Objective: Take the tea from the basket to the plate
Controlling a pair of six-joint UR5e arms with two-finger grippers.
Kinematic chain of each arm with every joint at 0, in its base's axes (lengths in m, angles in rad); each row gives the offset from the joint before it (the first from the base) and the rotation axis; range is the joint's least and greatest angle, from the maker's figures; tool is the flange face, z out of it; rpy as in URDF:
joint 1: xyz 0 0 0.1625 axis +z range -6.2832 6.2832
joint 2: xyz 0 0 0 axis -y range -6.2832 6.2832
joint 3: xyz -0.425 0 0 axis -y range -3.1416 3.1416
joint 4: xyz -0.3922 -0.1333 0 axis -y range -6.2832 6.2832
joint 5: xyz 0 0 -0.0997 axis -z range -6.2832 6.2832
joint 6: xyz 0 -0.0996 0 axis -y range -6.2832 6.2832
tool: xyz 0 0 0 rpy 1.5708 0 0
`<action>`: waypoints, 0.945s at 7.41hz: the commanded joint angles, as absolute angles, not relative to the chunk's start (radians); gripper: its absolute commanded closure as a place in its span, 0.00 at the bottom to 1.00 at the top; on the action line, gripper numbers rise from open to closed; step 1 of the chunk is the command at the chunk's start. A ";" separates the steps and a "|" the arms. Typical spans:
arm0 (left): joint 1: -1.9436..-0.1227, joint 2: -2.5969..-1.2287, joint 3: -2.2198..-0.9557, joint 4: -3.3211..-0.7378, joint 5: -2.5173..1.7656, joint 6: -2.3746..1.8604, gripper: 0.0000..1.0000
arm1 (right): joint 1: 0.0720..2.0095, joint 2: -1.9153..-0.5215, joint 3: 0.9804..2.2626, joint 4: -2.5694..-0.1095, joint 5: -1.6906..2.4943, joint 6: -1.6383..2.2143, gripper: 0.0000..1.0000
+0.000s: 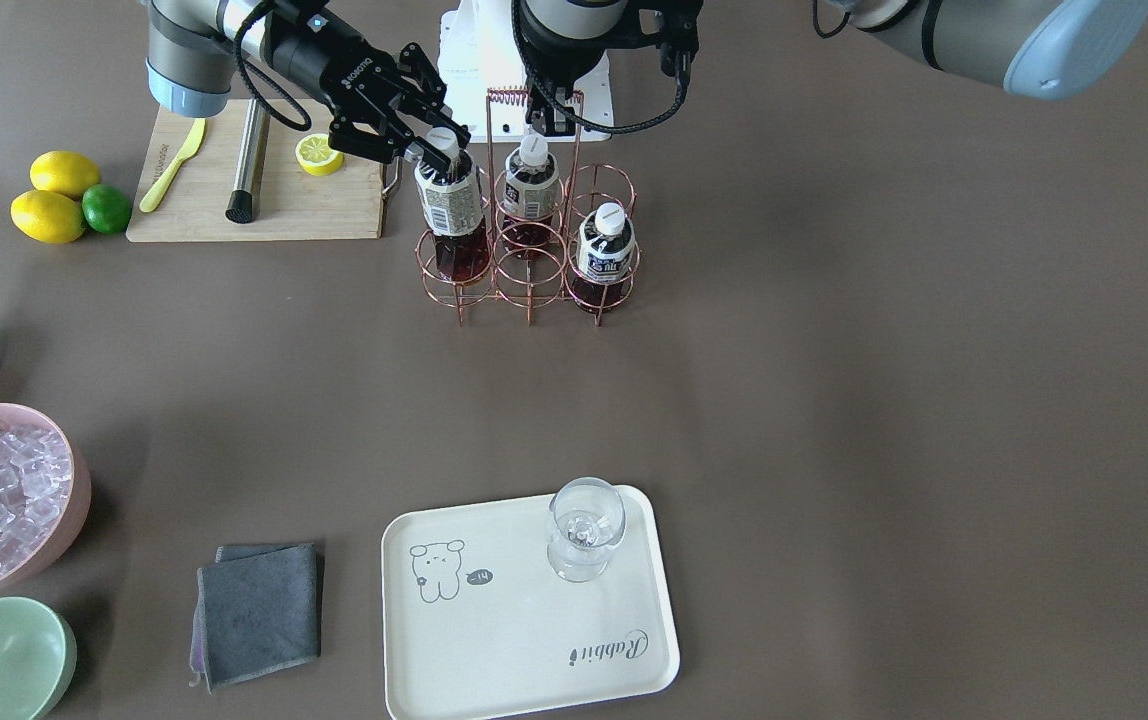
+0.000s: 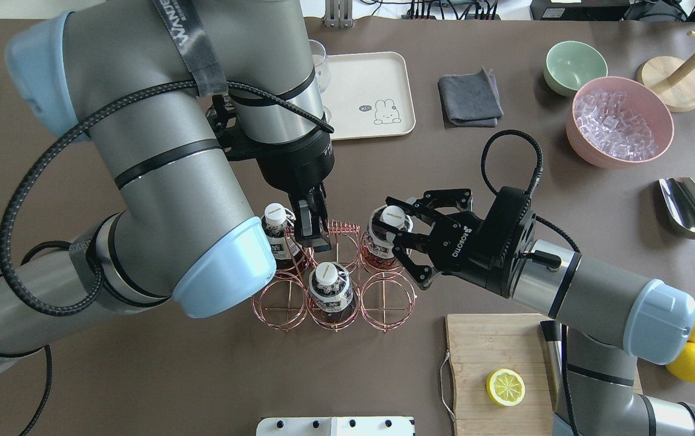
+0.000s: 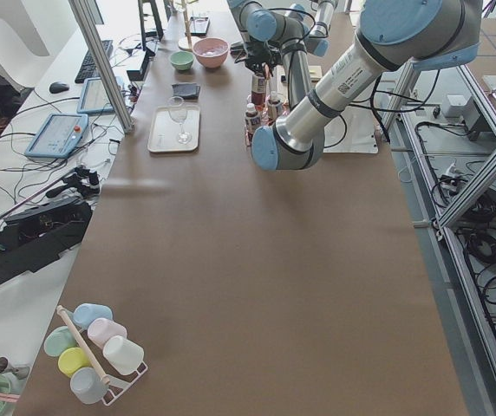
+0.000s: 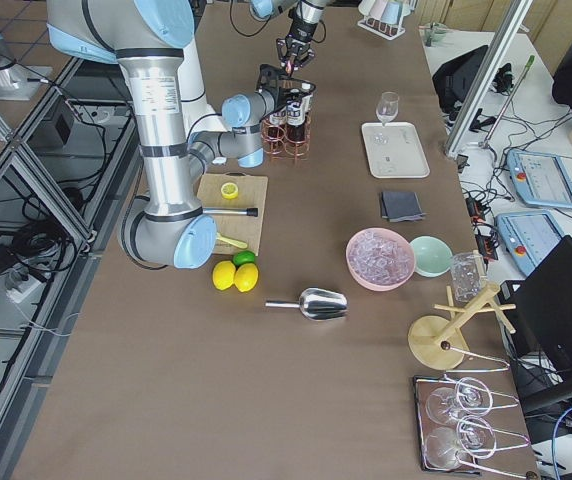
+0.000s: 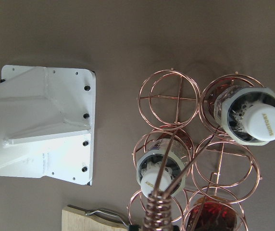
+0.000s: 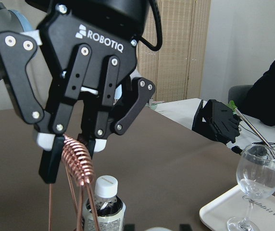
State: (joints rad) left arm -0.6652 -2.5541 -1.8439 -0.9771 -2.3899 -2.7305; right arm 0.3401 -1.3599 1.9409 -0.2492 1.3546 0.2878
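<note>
The right gripper [image 1: 431, 143] clamps the cap of one tea bottle [image 1: 451, 205], its base inside an end ring of the basket [image 1: 531, 270]. The left gripper [image 6: 72, 153] pinches the basket's handle coil [image 6: 80, 166]. Three bottles, six rings. Bare table [image 1: 534, 400] lies open toward the tray [image 1: 494, 660], where one glass [image 1: 584, 530] stands near a corner.

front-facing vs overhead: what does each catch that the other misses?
Front-facing only: the lime beside the lemons, the yellow knife on the board, and the whole glass on the plate with its "Rabbit" script.

Overhead only: the wooden stand past the ice bowl, and the whole scoop.

Both: right jaws gripping one tea of three in the basket, left jaws on its handle, the cloth and the green bowl.
</note>
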 commanded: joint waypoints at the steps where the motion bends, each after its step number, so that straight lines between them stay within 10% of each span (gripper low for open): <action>1: -0.666 -2.554 -1.842 -0.977 -2.390 -2.730 1.00 | 0.363 -1.361 2.040 -0.357 1.358 0.311 1.00; 7: -0.664 -2.554 -1.839 -0.977 -2.390 -2.730 1.00 | 0.587 -1.350 1.995 -0.414 1.517 0.325 1.00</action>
State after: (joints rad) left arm -0.6642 -2.5541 -1.8389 -0.9772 -2.3905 -2.7305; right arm 0.5338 -1.3565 2.0469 -0.4134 1.4810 0.3251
